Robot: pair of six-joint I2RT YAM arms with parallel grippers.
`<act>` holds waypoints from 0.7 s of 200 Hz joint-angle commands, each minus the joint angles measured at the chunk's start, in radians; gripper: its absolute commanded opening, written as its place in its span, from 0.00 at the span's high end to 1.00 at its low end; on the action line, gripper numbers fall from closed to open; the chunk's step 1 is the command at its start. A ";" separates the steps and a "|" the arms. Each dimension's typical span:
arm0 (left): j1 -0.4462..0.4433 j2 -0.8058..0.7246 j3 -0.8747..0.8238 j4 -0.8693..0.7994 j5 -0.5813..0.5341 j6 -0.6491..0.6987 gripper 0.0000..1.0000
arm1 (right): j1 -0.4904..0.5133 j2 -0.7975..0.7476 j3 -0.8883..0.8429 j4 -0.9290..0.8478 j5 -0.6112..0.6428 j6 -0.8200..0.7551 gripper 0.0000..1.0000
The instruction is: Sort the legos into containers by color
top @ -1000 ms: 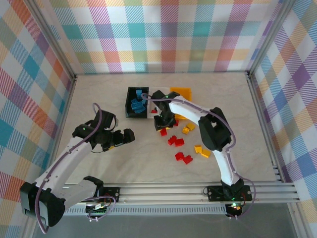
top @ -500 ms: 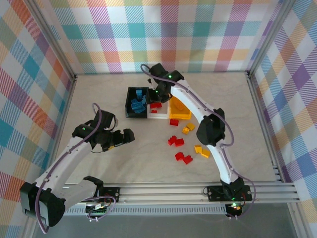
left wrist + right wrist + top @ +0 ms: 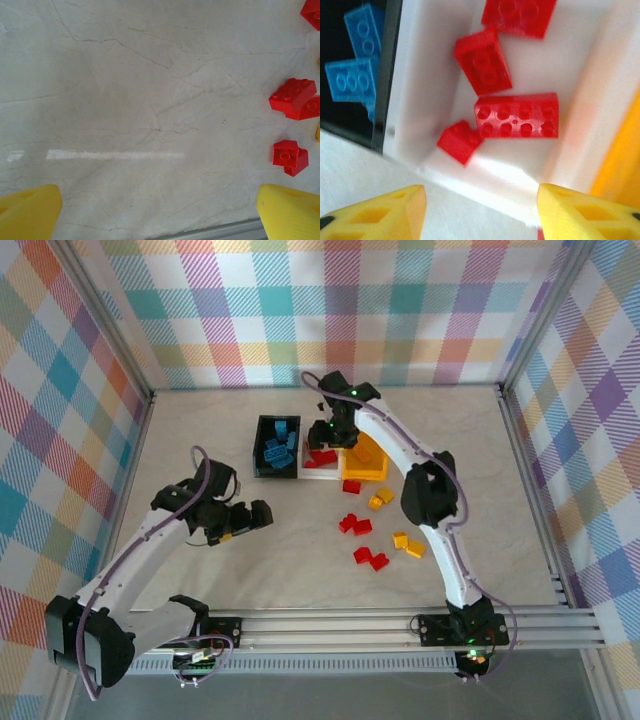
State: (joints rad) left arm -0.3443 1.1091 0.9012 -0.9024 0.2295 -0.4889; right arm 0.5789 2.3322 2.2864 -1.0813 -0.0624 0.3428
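My right gripper (image 3: 326, 436) hangs over the white bin (image 3: 320, 473), its yellow fingers (image 3: 375, 212) apart with nothing between them. Below it, several red legos (image 3: 516, 115) lie in the white bin (image 3: 420, 95), and a small one (image 3: 460, 142) sits tilted against the near wall. Blue legos (image 3: 278, 447) fill the black bin (image 3: 258, 452) on the left, and the yellow-orange bin (image 3: 365, 469) stands on the right. Loose red legos (image 3: 354, 525) and yellow legos (image 3: 407, 544) lie on the table. My left gripper (image 3: 262, 515) is open well above bare table, with red legos (image 3: 294, 96) to its right.
The three bins stand side by side at the middle back of the marble table. A metal rail (image 3: 340, 625) runs along the near edge. Checked walls enclose the other three sides. One more red lego (image 3: 352, 486) lies just in front of the bins.
My right gripper rose from the loose bricks on the table, moved back over the white bin and opened, dropping a red lego into it. The left arm has hardly moved.
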 commanded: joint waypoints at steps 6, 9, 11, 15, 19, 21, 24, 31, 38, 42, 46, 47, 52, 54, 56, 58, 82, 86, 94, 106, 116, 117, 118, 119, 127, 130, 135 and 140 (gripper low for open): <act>-0.015 0.038 0.036 0.064 0.030 0.012 0.00 | 0.024 -0.293 -0.330 0.095 0.046 0.055 0.34; -0.019 0.043 0.038 0.069 0.031 0.011 0.00 | 0.024 -0.314 -0.372 0.106 0.048 0.061 0.34; -0.020 0.048 0.039 0.074 0.031 0.005 0.00 | 0.024 -0.332 -0.404 0.115 0.048 0.065 0.34; -0.024 0.056 0.040 0.079 0.032 0.010 0.00 | 0.024 -0.361 -0.459 0.129 0.054 0.070 0.34; -0.027 0.064 0.042 0.086 0.034 0.011 0.00 | 0.024 -0.385 -0.509 0.144 0.057 0.074 0.33; -0.030 0.067 0.042 0.089 0.035 0.011 0.00 | 0.023 -0.396 -0.527 0.149 0.058 0.076 0.33; -0.033 0.072 0.043 0.093 0.038 0.011 0.00 | 0.024 -0.409 -0.564 0.156 0.059 0.079 0.34; -0.042 0.085 0.045 0.107 0.044 0.010 0.00 | 0.024 -0.439 -0.628 0.165 0.058 0.079 0.34; -0.054 0.097 0.048 0.119 0.048 0.010 0.00 | 0.024 -0.459 -0.677 0.164 0.050 0.076 0.34; -0.061 0.105 0.051 0.120 0.048 0.012 0.00 | 0.027 -0.468 -0.701 0.165 0.045 0.076 0.34; -0.069 0.112 0.056 0.121 0.048 0.013 0.00 | 0.027 -0.476 -0.724 0.164 0.032 0.075 0.34; -0.070 0.113 0.058 0.122 0.048 0.013 0.00 | 0.028 -0.477 -0.729 0.164 0.028 0.074 0.34; -0.079 0.123 0.063 0.121 0.046 0.017 0.00 | 0.029 -0.482 -0.751 0.159 0.005 0.070 0.34; -0.083 0.127 0.065 0.120 0.045 0.019 0.00 | 0.030 -0.483 -0.761 0.155 -0.003 0.068 0.34; -0.086 0.130 0.067 0.120 0.044 0.021 0.00 | 0.029 -0.484 -0.767 0.151 -0.011 0.066 0.34; -0.090 0.133 0.070 0.119 0.044 0.022 0.00 | 0.032 -0.483 -0.774 0.147 -0.015 0.066 0.34; -0.106 0.150 0.076 0.128 0.043 0.023 0.00 | 0.062 -0.522 -0.898 0.146 -0.003 0.051 0.33; -0.106 0.150 0.074 0.129 0.044 0.021 0.00 | 0.064 -0.529 -0.918 0.156 -0.007 0.055 0.33; -0.107 0.146 0.067 0.134 0.046 0.017 0.00 | 0.063 -0.536 -0.955 0.174 -0.023 0.063 0.33; -0.108 0.140 0.056 0.138 0.050 0.014 0.00 | 0.067 -0.528 -0.980 0.187 -0.033 0.072 0.33; -0.107 0.134 0.050 0.137 0.050 0.014 0.00 | 0.072 -0.516 -0.984 0.187 -0.034 0.077 0.33; -0.106 0.133 0.048 0.136 0.050 0.014 0.00 | 0.072 -0.514 -0.985 0.186 -0.034 0.079 0.33; -0.106 0.132 0.048 0.136 0.050 0.015 0.00 | 0.072 -0.513 -0.985 0.187 -0.034 0.080 0.33; -0.107 0.131 0.046 0.135 0.050 0.015 0.00 | 0.073 -0.512 -0.985 0.188 -0.033 0.081 0.33; -0.107 0.123 0.043 0.128 0.047 0.015 0.00 | 0.077 -0.508 -0.989 0.193 -0.035 0.090 0.32; -0.107 0.120 0.041 0.126 0.046 0.015 0.00 | 0.077 -0.507 -0.993 0.198 -0.036 0.095 0.32; -0.107 0.114 0.039 0.122 0.044 0.016 0.00 | 0.078 -0.507 -0.999 0.207 -0.043 0.100 0.32; -0.107 0.110 0.039 0.120 0.041 0.016 0.00 | 0.078 -0.505 -1.005 0.216 -0.047 0.105 0.32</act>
State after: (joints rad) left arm -0.4450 1.2545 0.9489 -0.7750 0.2626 -0.4816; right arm 0.6506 1.8351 1.2953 -0.9192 -0.0742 0.4110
